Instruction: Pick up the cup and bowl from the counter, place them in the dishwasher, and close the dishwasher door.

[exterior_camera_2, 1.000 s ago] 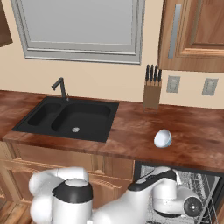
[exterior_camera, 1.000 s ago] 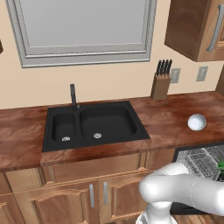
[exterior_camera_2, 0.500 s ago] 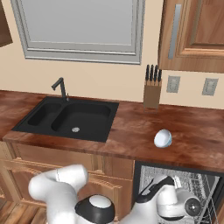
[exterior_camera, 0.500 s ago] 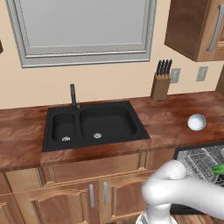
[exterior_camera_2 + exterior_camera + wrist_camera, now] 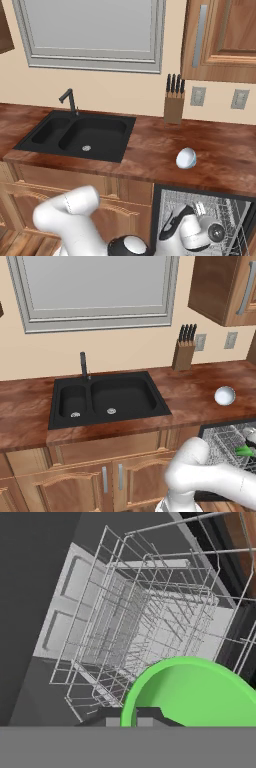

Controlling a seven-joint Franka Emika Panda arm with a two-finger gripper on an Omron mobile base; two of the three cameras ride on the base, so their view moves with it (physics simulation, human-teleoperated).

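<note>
Green cup [image 5: 192,694], rim pinched by the gripper [image 5: 136,718], hangs seemingly clear above the dishwasher [image 5: 150,622] rack.

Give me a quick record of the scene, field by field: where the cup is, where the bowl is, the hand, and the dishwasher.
cup: green, gripped at its rim by the hand, over the wire rack
bowl: on the counter, right of the sink
hand: shut on the cup, down at the dishwasher
dishwasher: open, rack showing
</note>
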